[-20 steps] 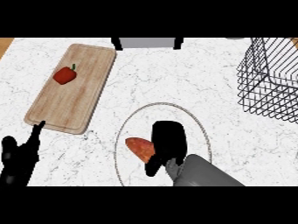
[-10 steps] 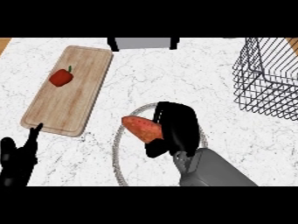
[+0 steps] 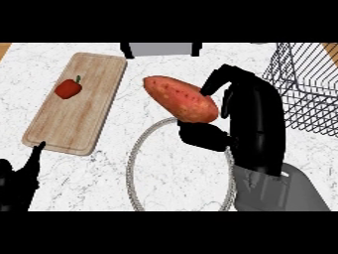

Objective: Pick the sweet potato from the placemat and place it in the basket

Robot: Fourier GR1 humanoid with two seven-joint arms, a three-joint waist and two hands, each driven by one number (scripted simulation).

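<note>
My right hand [image 3: 251, 118] holds the orange-red sweet potato [image 3: 180, 98] lifted above the counter, with fingers curled behind its right end and the thumb under it. Below it lies the round white placemat [image 3: 133, 168], edged by a rope-like rim, with nothing on its visible part. The black wire basket [image 3: 314, 92] stands at the right, just beyond the hand. My left hand [image 3: 16, 181] rests open at the lower left, fingers up.
A wooden cutting board [image 3: 76, 106] lies at the left with a red bell pepper [image 3: 68, 89] on it. A grey box-like object [image 3: 160, 49] sits at the counter's far edge. Wooden floor shows past the counter's top corners.
The right hand has lifted the sweet potato off the placemat and carried it up and toward the basket. The left hand has stayed in place.
</note>
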